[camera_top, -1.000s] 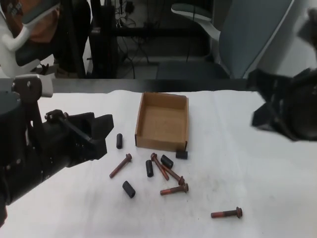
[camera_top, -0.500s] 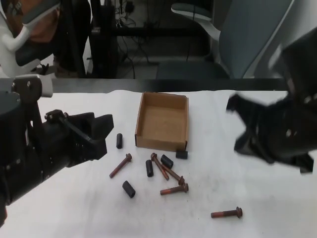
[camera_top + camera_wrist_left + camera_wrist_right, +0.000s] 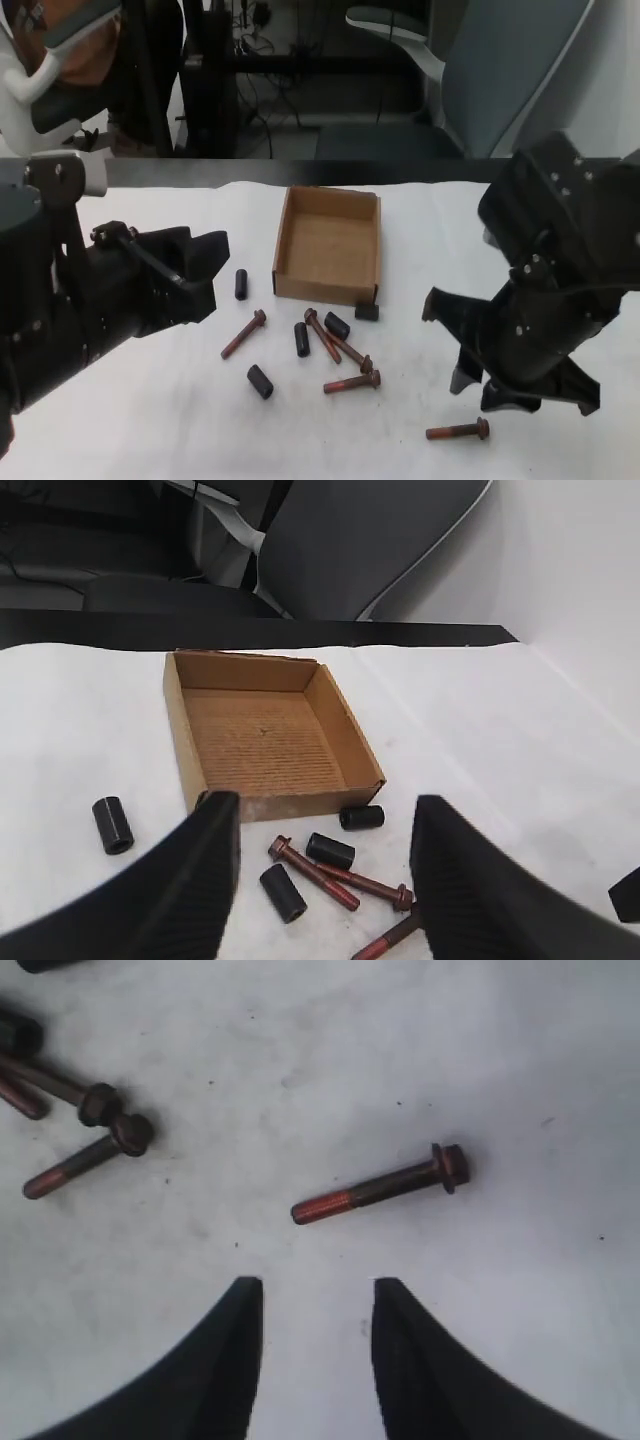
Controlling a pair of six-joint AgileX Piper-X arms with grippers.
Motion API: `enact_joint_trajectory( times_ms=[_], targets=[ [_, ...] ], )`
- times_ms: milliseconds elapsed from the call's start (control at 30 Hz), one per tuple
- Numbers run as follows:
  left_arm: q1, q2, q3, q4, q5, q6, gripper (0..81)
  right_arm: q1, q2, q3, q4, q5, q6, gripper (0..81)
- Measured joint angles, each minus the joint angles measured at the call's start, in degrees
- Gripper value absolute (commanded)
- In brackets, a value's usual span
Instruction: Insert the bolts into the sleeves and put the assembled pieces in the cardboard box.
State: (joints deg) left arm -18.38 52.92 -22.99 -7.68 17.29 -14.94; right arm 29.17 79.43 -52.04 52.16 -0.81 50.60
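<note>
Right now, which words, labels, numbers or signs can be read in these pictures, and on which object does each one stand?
None can be read.
The brown cardboard box has plain walls and a plain floor.
The reddish metal bolts and the short black cylindrical sleeves carry no legible marking; any stamp on the bolt heads is too small to tell.
The left gripper and the right gripper show bare black surfaces.

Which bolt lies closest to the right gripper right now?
The lone bolt, lying apart from the clustered bolts and sleeves, just ahead of the open right gripper.
</note>
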Motion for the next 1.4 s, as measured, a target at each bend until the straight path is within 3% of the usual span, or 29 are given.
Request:
enact_joint_trajectory(
  times_ms=[400,433,500,567,833,1400],
  targets=[
    [0.0,0.0,0.0,0.0,0.45,0.0,49.7,0.0,5.83,1.86,2.53,-0.29,0.0,28.0],
    [0.0,0.0,0.0,0.0,0.74,0.0,49.7,0.0,6.37,2.35,2.18,-0.52,0.0,31.2],
    [0.0,0.0,0.0,0.0,1.33,0.17,49.7,0.0,7.2,3.29,1.14,-0.51,0.0,46.1],
    [0.0,0.0,0.0,0.0,1.72,0.16,49.7,-0.36,7.82,3.76,-0.61,-0.63,0.0,53.6],
    [0.0,0.0,0.0,0.0,2.02,0.16,49.7,-3.08,8.71,3.75,-7.42,-0.61,0.0,53.5],
    [0.0,0.0,0.0,0.0,2.02,3.45,49.7,-3.15,13.54,3.49,-9.07,0.81,-0.38,53.5]
  ],
)
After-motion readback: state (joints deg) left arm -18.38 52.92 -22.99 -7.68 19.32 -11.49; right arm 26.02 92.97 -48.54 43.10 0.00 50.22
